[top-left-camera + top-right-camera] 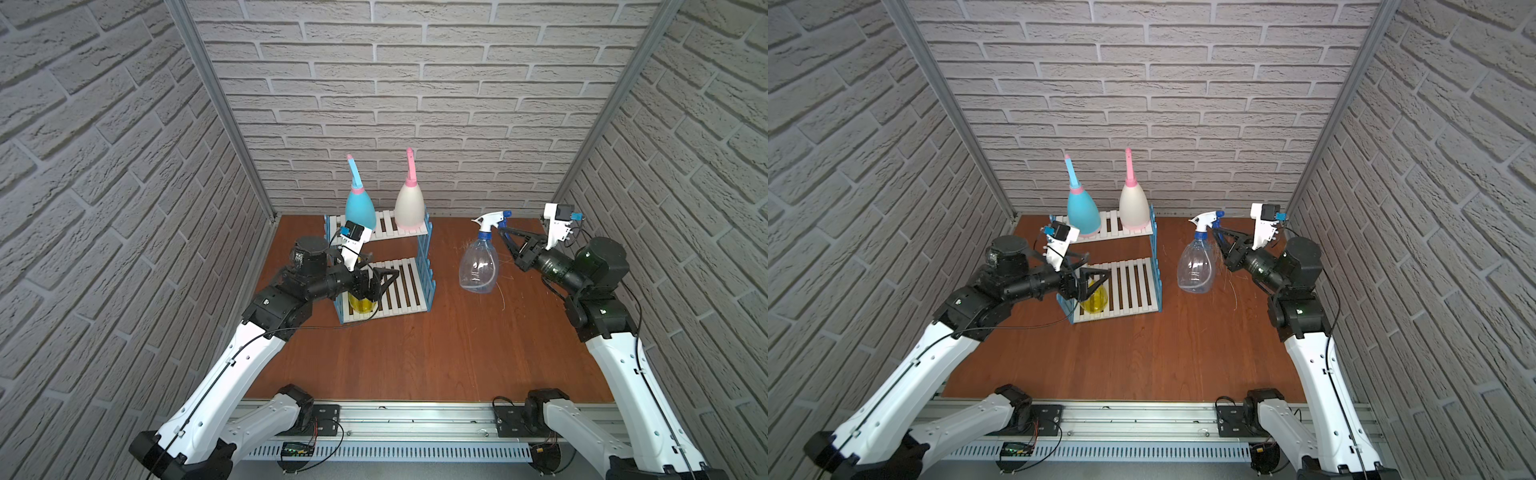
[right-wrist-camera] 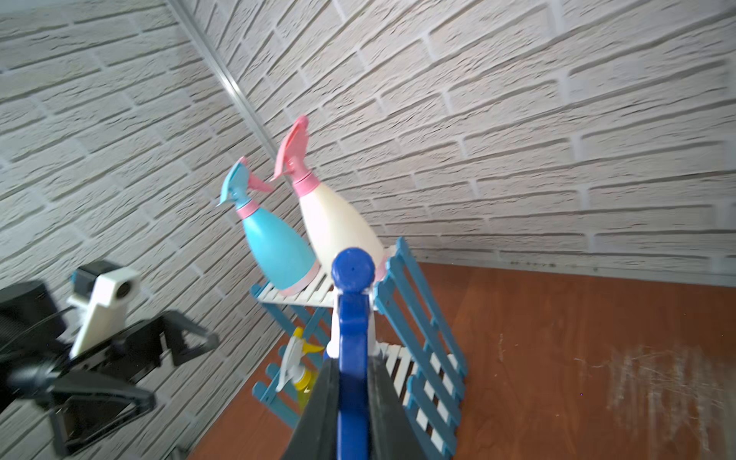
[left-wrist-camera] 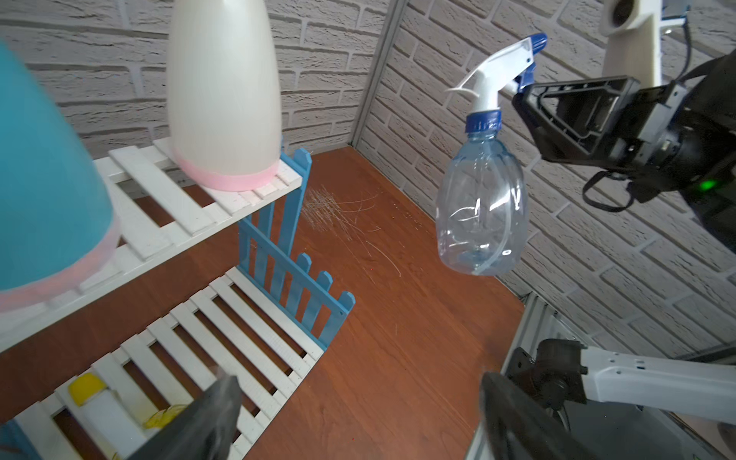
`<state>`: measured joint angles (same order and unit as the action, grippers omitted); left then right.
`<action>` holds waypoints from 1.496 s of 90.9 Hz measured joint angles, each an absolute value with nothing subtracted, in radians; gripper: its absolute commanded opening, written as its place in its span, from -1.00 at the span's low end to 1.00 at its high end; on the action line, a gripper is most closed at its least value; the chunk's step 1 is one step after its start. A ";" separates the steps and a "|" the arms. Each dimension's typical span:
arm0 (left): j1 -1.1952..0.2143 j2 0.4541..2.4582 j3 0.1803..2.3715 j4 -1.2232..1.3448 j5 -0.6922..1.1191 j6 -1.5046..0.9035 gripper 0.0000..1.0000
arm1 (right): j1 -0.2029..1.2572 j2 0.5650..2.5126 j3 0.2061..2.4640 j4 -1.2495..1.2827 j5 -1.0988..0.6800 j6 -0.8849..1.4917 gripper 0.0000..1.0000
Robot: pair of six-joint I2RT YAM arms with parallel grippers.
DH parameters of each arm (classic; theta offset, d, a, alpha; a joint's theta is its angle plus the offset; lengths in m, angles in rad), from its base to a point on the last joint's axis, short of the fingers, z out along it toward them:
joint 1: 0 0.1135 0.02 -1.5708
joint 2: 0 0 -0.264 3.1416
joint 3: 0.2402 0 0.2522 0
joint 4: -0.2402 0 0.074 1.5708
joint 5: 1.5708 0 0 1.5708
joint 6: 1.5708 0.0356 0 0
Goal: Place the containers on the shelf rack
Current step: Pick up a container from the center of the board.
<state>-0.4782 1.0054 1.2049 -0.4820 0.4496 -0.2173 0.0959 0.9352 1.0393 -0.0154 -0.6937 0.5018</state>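
- Left gripper (image 1: pixel 1094 266): jaws wide apart, holding nothing. It sits over the top of the yellow bottle; contact cannot be told.
- Yellow bottle (image 1: pixel 362 305): on the left end of the lower shelf, standing upright with its long axis vertical. Round clear yellow body; the right wrist view shows a white trigger head with a yellow tip.
- Shelf rack (image 1: pixel 401 291): two stepped tiers of white slats with blue lattice sides, at the back left of the brown table (image 1: pixel 415 353).
- Light-blue bottle (image 1: pixel 359 210): left end of the upper shelf, upright. Teardrop body, pink collar; the blue nozzle points up and leans slightly left.
- Cream bottle (image 1: pixel 409 208): right end of the upper shelf, just beside the blue one, upright. Pink base band; the pink nozzle points straight up.
- Clear bottle (image 1: pixel 478 266): right of the rack and apart from it, hanging base-down with its axis near vertical. Colourless body, blue collar, white trigger head.
- Right gripper (image 2: pixel 352 360): jaws clamped on the clear bottle's blue trigger lever.
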 measured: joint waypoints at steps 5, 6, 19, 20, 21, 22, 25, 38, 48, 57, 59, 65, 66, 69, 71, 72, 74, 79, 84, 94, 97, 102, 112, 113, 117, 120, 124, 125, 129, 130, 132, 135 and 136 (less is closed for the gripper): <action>-0.493 1.019 1.208 -0.454 0.470 -0.231 0.97 | 0.111 0.953 1.048 -0.031 -0.767 0.496 -0.93; -0.495 1.021 1.208 -0.447 0.474 -0.235 0.97 | 0.115 0.957 1.051 -0.034 -0.781 0.495 -0.93; -0.510 1.039 1.209 -0.379 0.525 -0.270 0.96 | 0.205 1.014 1.106 -0.101 -0.936 0.435 -0.93; -0.510 1.040 1.209 -0.376 0.528 -0.272 0.97 | 0.213 1.018 1.110 -0.105 -0.945 0.432 -0.93; -0.510 1.041 1.209 -0.374 0.530 -0.272 0.96 | 0.220 1.022 1.114 -0.108 -0.955 0.429 -0.93; -0.510 1.043 1.210 -0.372 0.532 -0.273 0.96 | 0.228 1.026 1.118 -0.112 -0.964 0.422 -0.93; -0.512 1.047 1.210 -0.364 0.540 -0.278 0.96 | 0.252 1.041 1.131 -0.121 -0.991 0.406 -0.93; -0.514 1.066 1.211 -0.346 0.580 -0.298 0.97 | 0.333 1.090 1.174 -0.162 -1.077 0.339 -0.93; -0.514 1.076 1.212 -0.323 0.637 -0.313 0.91 | 0.368 1.118 1.195 -0.184 -1.129 0.307 -0.93; -0.517 1.082 1.212 -0.303 0.697 -0.318 0.83 | 0.387 1.138 1.207 -0.191 -1.164 0.288 -0.93; -0.519 1.085 1.212 -0.300 0.712 -0.318 0.80 | 0.390 1.142 1.209 -0.192 -1.169 0.284 -0.93; -0.525 1.093 1.213 -0.290 0.754 -0.320 0.72 | 0.396 1.153 1.217 -0.196 -1.181 0.275 -0.93; -0.527 1.095 1.214 -0.289 0.760 -0.320 0.70 | 0.397 1.154 1.218 -0.196 -1.182 0.274 -0.93; -0.532 1.100 1.216 -0.285 0.780 -0.320 0.62 | 0.399 1.158 1.220 -0.197 -1.185 0.270 -0.93; -0.535 1.104 1.217 -0.284 0.791 -0.324 0.56 | 0.400 1.160 1.221 -0.197 -1.186 0.268 -0.93; -0.537 1.106 1.219 -0.284 0.796 -0.321 0.53 | 0.401 1.161 1.221 -0.198 -1.186 0.267 -0.93; -0.540 1.110 1.221 -0.282 0.807 -0.322 0.47 | 0.402 1.163 1.222 -0.199 -1.187 0.264 -0.93; -0.547 1.117 1.226 -0.279 0.825 -0.319 0.33 | 0.403 1.168 1.226 -0.200 -1.188 0.261 -0.93; -0.552 1.119 1.227 -0.276 0.840 -0.319 0.21 | 0.404 1.171 1.228 -0.200 -1.189 0.260 -0.93; -0.556 1.119 1.227 -0.274 0.856 -0.313 0.06 | 0.407 1.174 1.228 -0.200 -1.189 0.260 -0.93; -0.557 1.119 1.227 -0.275 0.859 -0.312 0.00 | 0.407 1.174 1.228 -0.200 -1.189 0.260 -0.93; -0.557 1.119 1.227 -0.276 0.864 -0.312 -0.09 | 0.408 1.174 1.229 -0.200 -1.189 0.258 -0.93; -0.558 1.121 1.229 -0.278 0.867 -0.306 -0.30 | 0.409 1.174 1.229 -0.199 -1.189 0.257 -0.93; -0.558 1.121 1.229 -0.279 0.867 -0.307 -0.33 | 0.409 1.174 1.229 -0.199 -1.189 0.257 -0.93; -0.558 1.121 1.229 -0.282 0.868 -0.306 -0.39 | 0.409 1.174 1.229 -0.199 -1.188 0.257 -0.93; -0.558 1.121 1.229 -0.283 0.868 -0.304 -0.47 | 0.409 1.174 1.229 -0.199 -1.190 0.257 -0.93; -0.558 1.121 1.229 -0.283 0.865 -0.303 -0.54 | 0.409 1.175 1.229 -0.199 -1.192 0.257 -0.93; -0.558 1.121 1.229 -0.284 0.865 -0.305 -0.55 | 0.409 1.175 1.229 -0.199 -1.193 0.257 -0.93; -0.558 1.121 1.229 -0.283 0.868 -0.304 -0.60 | 0.409 1.175 1.230 -0.199 -1.193 0.257 -0.93; -0.558 1.121 1.229 -0.283 0.870 -0.305 -0.61 | 0.409 1.175 1.230 -0.198 -1.193 0.257 -0.93; -0.558 1.121 1.229 -0.283 0.874 -0.305 -0.62 | 0.409 1.176 1.230 -0.198 -1.196 0.257 -0.93; -0.558 1.121 1.229 -0.283 0.878 -0.305 -0.63 | 0.409 1.177 1.230 -0.198 -1.201 0.255 -0.93; -0.558 1.121 1.229 -0.284 0.880 -0.304 -0.63 | 0.409 1.177 1.230 -0.197 -1.201 0.255 -0.93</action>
<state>-0.5579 1.1206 1.2285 -0.2836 0.8799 -0.3042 0.4088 1.1767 1.2297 -0.1974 -1.2007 0.2554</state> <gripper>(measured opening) 0.204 0.170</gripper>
